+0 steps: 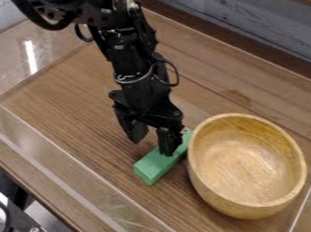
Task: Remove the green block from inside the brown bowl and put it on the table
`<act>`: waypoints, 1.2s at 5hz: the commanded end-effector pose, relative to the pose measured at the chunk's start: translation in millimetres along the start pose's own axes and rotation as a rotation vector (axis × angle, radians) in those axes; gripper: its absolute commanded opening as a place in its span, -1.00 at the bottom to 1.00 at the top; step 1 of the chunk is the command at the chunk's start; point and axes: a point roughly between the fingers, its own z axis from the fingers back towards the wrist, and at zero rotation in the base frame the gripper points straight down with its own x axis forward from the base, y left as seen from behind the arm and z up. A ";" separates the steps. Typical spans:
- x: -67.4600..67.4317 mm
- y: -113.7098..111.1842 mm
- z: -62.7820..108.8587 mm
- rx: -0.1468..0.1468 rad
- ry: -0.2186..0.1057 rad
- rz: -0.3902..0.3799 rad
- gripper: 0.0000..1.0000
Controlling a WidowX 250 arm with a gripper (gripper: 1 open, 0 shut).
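The green block (156, 164) lies flat on the table (79, 113), just left of the brown bowl (247, 165) and touching or nearly touching its rim. The bowl is empty inside. My gripper (153, 134) points steeply down right above the block's far end. Its two black fingers stand open and nothing is between them. One fingertip (169, 141) hangs close over the block's upper end.
Low clear acrylic walls (60, 172) border the table at the front and left. A grey wall runs behind the back edge. The black arm (110, 35) reaches in from the upper left.
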 end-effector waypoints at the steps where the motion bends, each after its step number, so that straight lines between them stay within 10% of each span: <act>1: 9.5 1.7 5.3 0.005 -0.035 -0.006 -1.00; 6: 5.2 5.6 15.3 0.009 0.020 0.018 -1.00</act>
